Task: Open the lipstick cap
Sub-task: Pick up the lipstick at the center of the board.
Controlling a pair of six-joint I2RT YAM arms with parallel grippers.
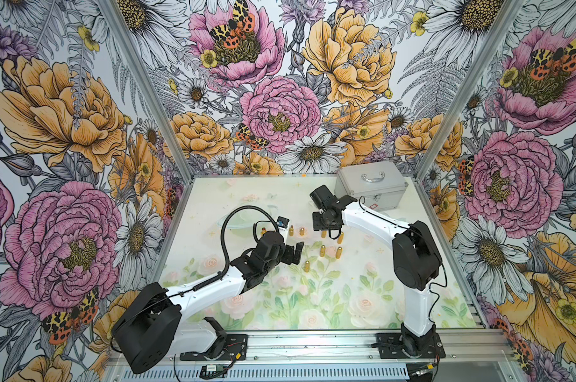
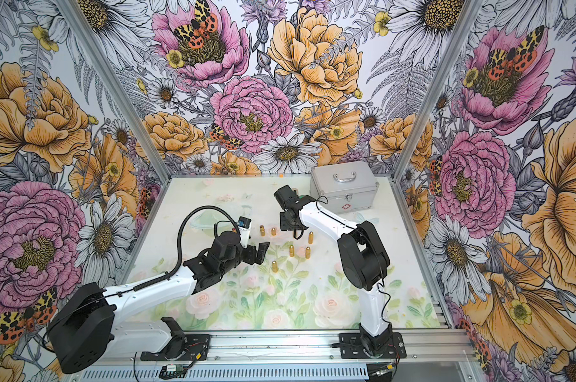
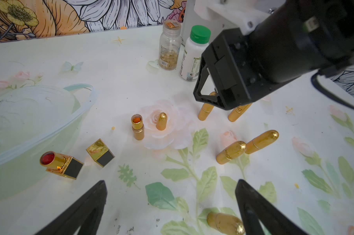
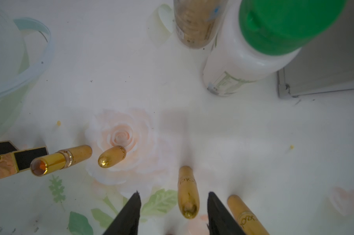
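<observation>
Nearest on the desk (image 1: 352, 311): front lipstick (image 1: 307, 265), gold, capped, upright, standing alone. It also shows at the edge of the left wrist view (image 3: 226, 222).

Left end effector (image 1: 294, 253) hovers just beside it above the desk. Jaws are wide apart and hold nothing (image 3: 171, 183).

Next back, inner lipstick (image 1: 322, 251) and outer lipstick (image 1: 338, 252) stand side by side. Both are capped and upright.

Task lipstick (image 4: 187, 193) stands upright with its cap on, between the jaws of the right end effector (image 4: 174, 194). The jaws are part-way apart and not clamped, with a gap showing on each side of the tube. In both top views the right end effector slants down over it (image 1: 324, 231). Side lipstick (image 4: 247, 215), capped, stands just outside one finger.

Same depth, toward the left arm: open round lipstick (image 3: 137, 127), upright, orange stick visible. Its round cap (image 3: 161, 121) stands just beside it on a printed rose.

Further toward the left arm is the square lipstick (image 3: 61, 164), black and gold, red stick exposed. The square cap (image 3: 100, 152) sits near it, not touching.

Far side: clear bottle (image 3: 170, 44) and white bottle (image 3: 194, 53) with a green lid, just beside each other. Behind them the silver case (image 1: 371, 188), closed, sits at the far edge on the right arm's side.
</observation>
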